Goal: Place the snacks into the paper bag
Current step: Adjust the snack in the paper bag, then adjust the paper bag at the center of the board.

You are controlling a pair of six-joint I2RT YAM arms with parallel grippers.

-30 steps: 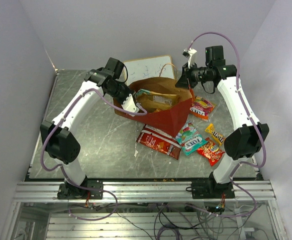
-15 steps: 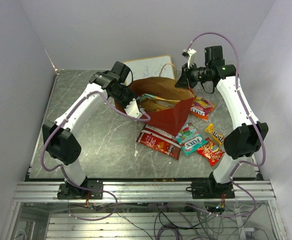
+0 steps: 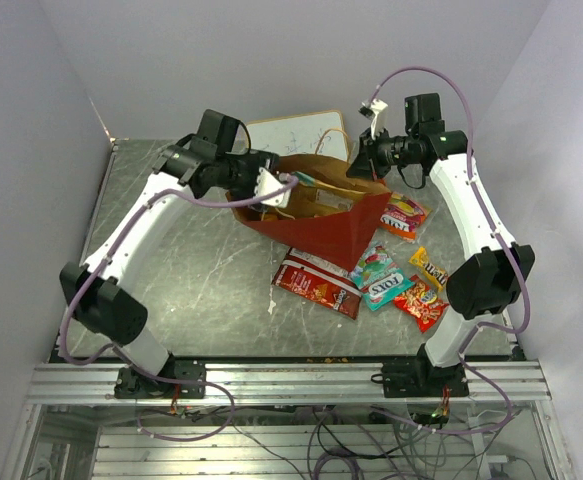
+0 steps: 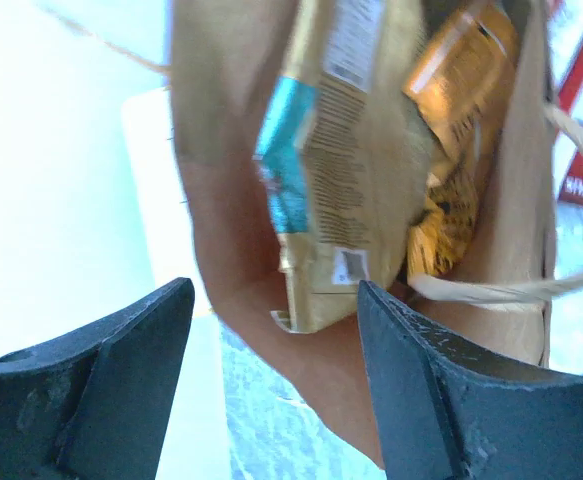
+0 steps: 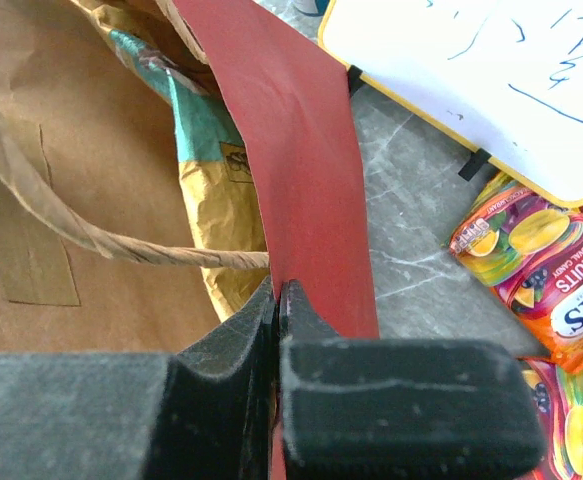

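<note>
Two tools flank the paper bag at the table's far middle: the right tool stays clenched on its red wall, while the left tool, clenched a second ago, hangs released at the mouth. Packets inside look blurred, partly hidden.

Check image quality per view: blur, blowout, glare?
Left wrist: left side blown out white, bag and packets blurred. Right wrist: bag sharp, whiteboard bright, close to clipping. Top external: even light, sharp, soft shadows, no glare.
</note>
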